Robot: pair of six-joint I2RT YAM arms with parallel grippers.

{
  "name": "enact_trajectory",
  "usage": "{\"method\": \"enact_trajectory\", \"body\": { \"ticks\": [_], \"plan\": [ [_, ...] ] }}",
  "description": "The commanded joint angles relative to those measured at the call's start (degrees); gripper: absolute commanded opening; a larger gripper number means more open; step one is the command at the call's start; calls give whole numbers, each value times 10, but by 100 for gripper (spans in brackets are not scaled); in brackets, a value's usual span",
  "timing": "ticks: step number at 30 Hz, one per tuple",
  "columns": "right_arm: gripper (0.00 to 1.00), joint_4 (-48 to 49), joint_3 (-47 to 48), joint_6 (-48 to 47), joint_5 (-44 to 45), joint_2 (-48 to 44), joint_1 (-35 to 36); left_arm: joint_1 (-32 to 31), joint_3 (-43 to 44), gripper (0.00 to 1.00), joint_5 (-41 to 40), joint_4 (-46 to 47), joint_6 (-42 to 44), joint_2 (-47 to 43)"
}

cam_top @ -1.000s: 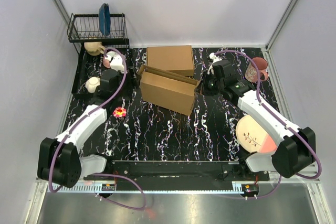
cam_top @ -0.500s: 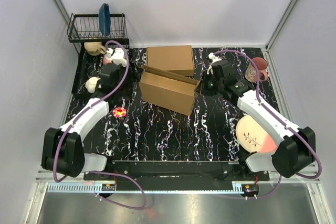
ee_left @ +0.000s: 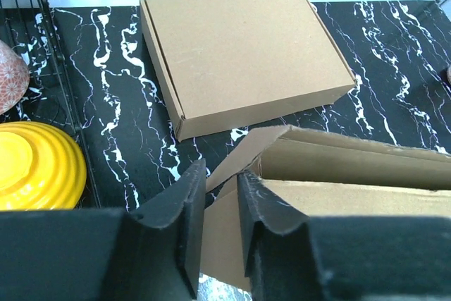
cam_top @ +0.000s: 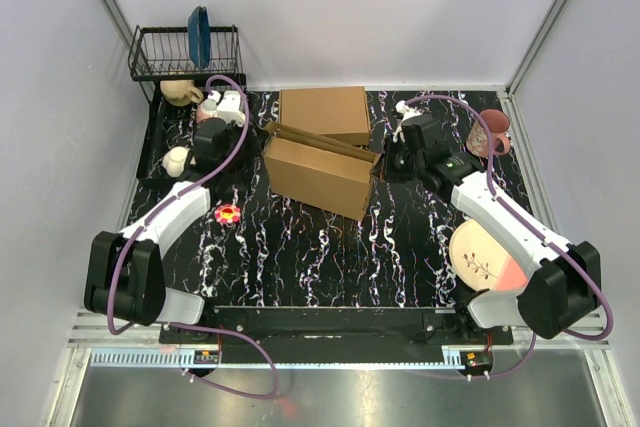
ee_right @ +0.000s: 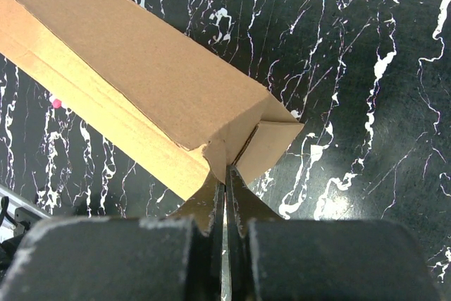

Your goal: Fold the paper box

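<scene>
The paper box (cam_top: 320, 172) is a half-formed brown cardboard shell lying slanted mid-table, its lid flap (ee_left: 254, 149) raised along the far side. My left gripper (cam_top: 247, 142) is at the box's left end. In the left wrist view its fingers (ee_left: 220, 199) straddle the end flap, with a gap still showing between them. My right gripper (cam_top: 385, 165) is at the box's right end. The right wrist view shows it (ee_right: 227, 174) shut on the thin corner tab (ee_right: 232, 149) of the paper box (ee_right: 141, 82).
A neatly formed cardboard box (cam_top: 323, 112) lies flat just behind the paper box. At back left stand a wire dish rack (cam_top: 185, 52) with a blue plate (cam_top: 198, 35), cups and a yellow bowl (ee_left: 35, 167). A pink mug (cam_top: 493, 130), a plate (cam_top: 483, 257) and a pink flower (cam_top: 228, 214) lie around.
My left arm has moved toward the back of the table, along the box's left end, and its jaws have narrowed around the end flap. The right arm has held its grip without moving.
</scene>
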Motion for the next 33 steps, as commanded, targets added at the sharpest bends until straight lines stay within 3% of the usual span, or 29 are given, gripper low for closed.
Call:
{"method": "enact_trajectory", "body": {
  "ticks": [1, 9, 33],
  "plan": [
    [0, -107, -18, -27, 46, 29, 2, 6, 27, 20, 23, 22, -4, -7],
    [0, -107, -18, -31, 52, 34, 8, 6, 20, 8, 52, 5, -34, -32],
    [0, -120, -12, -46, 130, 47, 32, 6, 146, 0, 77, -141, -49, -39]
  ]
}}
